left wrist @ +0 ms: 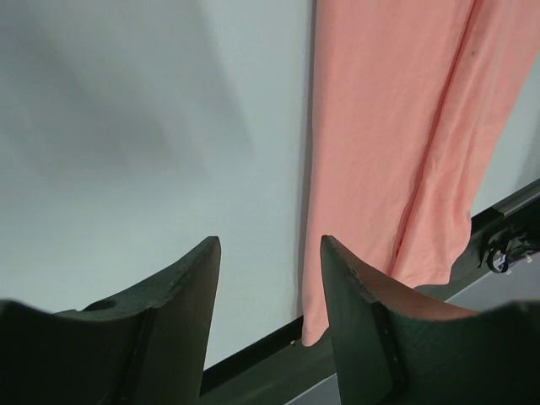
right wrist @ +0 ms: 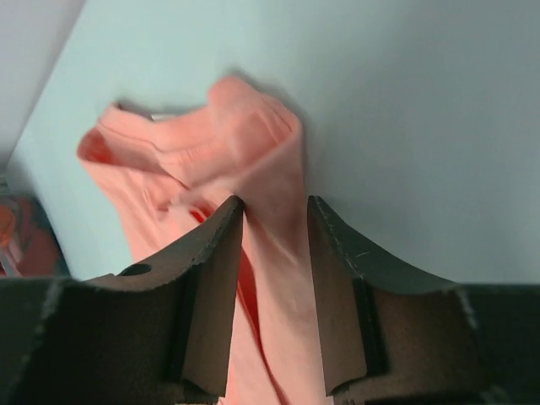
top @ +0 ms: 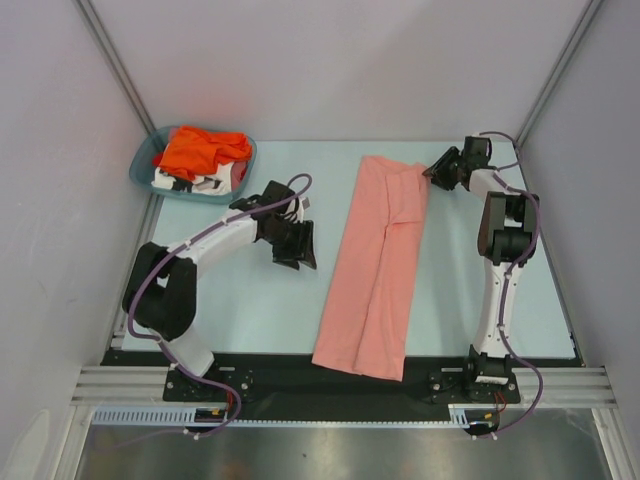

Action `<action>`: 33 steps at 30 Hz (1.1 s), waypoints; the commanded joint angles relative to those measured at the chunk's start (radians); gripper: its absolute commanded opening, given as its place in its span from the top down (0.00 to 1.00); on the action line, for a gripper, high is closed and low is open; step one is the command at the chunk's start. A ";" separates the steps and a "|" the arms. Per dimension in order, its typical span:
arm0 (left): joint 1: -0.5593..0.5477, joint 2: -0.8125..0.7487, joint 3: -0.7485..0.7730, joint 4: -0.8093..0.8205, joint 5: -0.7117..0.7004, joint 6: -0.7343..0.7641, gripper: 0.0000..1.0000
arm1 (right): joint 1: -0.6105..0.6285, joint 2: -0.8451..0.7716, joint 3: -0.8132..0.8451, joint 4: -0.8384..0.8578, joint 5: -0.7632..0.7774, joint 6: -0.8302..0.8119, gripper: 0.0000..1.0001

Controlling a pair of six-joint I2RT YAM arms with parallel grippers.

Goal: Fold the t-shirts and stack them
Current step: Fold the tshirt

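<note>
The table (top: 240, 300) is pale blue with grey walls all round. The pink t-shirt (top: 372, 270) lies in the middle, folded into one long strip. The orange t-shirt (top: 200, 148) and the white t-shirt (top: 195, 182) wait in the basket (top: 140, 170) at the far left corner.

The left gripper (left wrist: 268, 245) hangs half open just beside the strip and holds nothing. The right gripper (right wrist: 272, 202) is part way open over the strip's far end. Pink cloth shows in the gap, but it does not look pinched.

I think the sides are done. Next, the strip needs to be pulled straight and fully back onto the table.
</note>
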 commanded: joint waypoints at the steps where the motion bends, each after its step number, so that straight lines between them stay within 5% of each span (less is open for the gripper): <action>1: 0.026 -0.005 0.002 0.023 0.052 0.044 0.44 | 0.016 0.067 0.104 -0.032 0.001 0.031 0.59; 4: 0.055 -0.005 -0.004 0.016 0.052 0.055 0.44 | 0.025 0.118 0.163 -0.035 0.005 0.054 0.64; 9: 0.097 -0.008 -0.035 0.016 0.075 0.061 0.45 | 0.042 0.193 0.259 0.037 -0.008 0.083 0.99; 16: 0.110 -0.010 -0.085 0.028 0.098 0.083 0.45 | 0.124 0.454 0.698 -0.003 0.004 0.146 1.00; 21: 0.116 -0.007 -0.121 0.059 0.133 0.064 0.45 | 0.125 0.469 0.658 0.140 0.045 0.292 0.99; 23: 0.116 -0.017 -0.136 0.082 0.147 0.052 0.43 | 0.124 0.457 0.664 0.102 0.039 0.267 0.77; 28: 0.095 -0.092 -0.220 0.149 0.204 -0.016 0.41 | 0.091 0.286 0.580 -0.069 -0.013 0.175 0.42; 33: 0.026 -0.192 -0.337 0.190 0.196 -0.124 0.43 | -0.014 0.111 0.531 -0.446 -0.070 -0.044 0.20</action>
